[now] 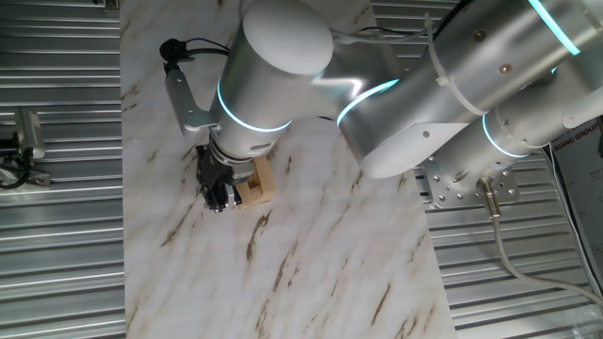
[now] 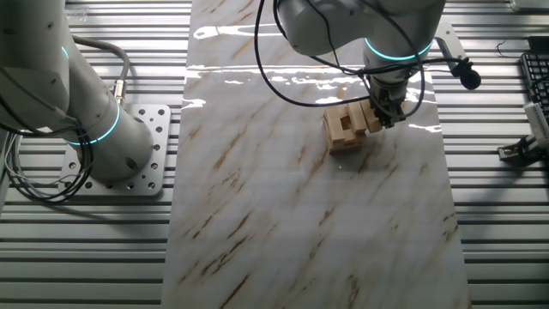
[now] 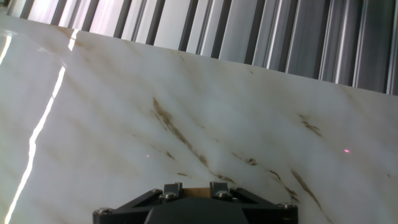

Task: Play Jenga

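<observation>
The Jenga stack [image 1: 261, 185] is a low pile of plain tan wooden blocks on the marble-patterned board; it also shows in the other fixed view [image 2: 341, 129]. My gripper [image 1: 218, 191] is raised a little above the board, at the stack, as the other fixed view [image 2: 383, 112] also shows. In the hand view the gripper [image 3: 195, 186] has a tan block [image 3: 195, 192] filling the gap between its two fingers [image 3: 173, 188], so it is shut on that block. The rest of the stack is hidden from the hand view.
The marble-patterned board [image 2: 300, 223] lies on a ribbed metal table [image 2: 86, 257]. The arm's base plate [image 2: 141, 154] stands left of the board. A black camera mount [image 2: 467, 75] sticks out beside the wrist. A keyboard [image 2: 536, 77] lies at the far right.
</observation>
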Available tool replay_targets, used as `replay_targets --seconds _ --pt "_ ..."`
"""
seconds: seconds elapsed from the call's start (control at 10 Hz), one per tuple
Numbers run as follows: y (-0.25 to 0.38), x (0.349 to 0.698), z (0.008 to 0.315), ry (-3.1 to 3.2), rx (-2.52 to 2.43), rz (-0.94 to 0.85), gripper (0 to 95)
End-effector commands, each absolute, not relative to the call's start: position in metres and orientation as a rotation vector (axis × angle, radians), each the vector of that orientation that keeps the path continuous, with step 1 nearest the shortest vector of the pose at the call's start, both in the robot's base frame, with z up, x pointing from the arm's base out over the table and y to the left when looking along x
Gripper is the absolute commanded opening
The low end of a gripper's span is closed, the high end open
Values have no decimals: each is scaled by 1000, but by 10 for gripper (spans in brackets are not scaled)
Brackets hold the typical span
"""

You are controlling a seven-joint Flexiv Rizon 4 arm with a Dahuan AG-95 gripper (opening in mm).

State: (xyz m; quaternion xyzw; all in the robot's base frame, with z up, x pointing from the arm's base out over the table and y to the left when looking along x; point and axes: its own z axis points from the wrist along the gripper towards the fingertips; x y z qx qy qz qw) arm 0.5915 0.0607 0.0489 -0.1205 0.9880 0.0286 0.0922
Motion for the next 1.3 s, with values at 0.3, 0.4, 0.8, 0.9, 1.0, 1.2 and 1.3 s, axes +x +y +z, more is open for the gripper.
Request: replay_targets --seconds 0.3,0.4,0.8,0.9,1.0,1.2,1.3 --pt "61 593 49 2928 -357 89 0" --pt "61 593 49 2925 -357 88 0" --pt "62 594 50 2914 -355 91 0" --pt "62 594 50 2908 -352 89 0" --pt "62 594 50 2901 -352 85 0" --pt "62 594 50 2893 -352 86 0" --pt "62 594 50 2886 -354 85 0"
